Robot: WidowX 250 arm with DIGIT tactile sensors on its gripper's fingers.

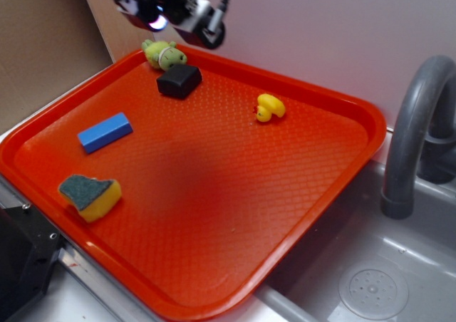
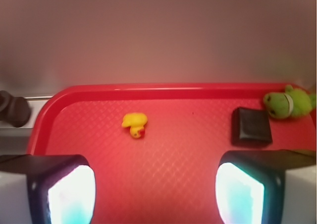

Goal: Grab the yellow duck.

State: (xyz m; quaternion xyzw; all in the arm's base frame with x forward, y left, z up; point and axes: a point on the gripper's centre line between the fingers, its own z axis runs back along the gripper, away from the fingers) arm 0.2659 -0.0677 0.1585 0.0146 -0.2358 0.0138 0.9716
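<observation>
Pale wall stands behind a big orange-red plastic tray with a bumpy floor, which sits on a grey counter next to a grey sink with a curved grey tap. On the tray, near the far edge and toward the tap side, sits the tiny shiny yellow rubber duck with its orange beak. It stands alone, with bare tray all around it. The robot's black and silver pincer hangs high over the tray nearer its middle, back from the small green plush toy and the black square block. It is well apart from the duck. In the wrist view its two fingers are spread wide with nothing between them, and the duck shows up ahead, a bit toward one finger instead of in the middle. What could go wrong? The duck is very small, round and slippery, so if the fingers close off-centre it may pop out or roll away. If the pincer drops too low it could bump the hard tray. If it goes straight down from where it hangs, it may meet bare tray instead. The yellow sponge with a dark green top and the blue rectangular block lie far off on the near side, so I think they are no trouble.
</observation>
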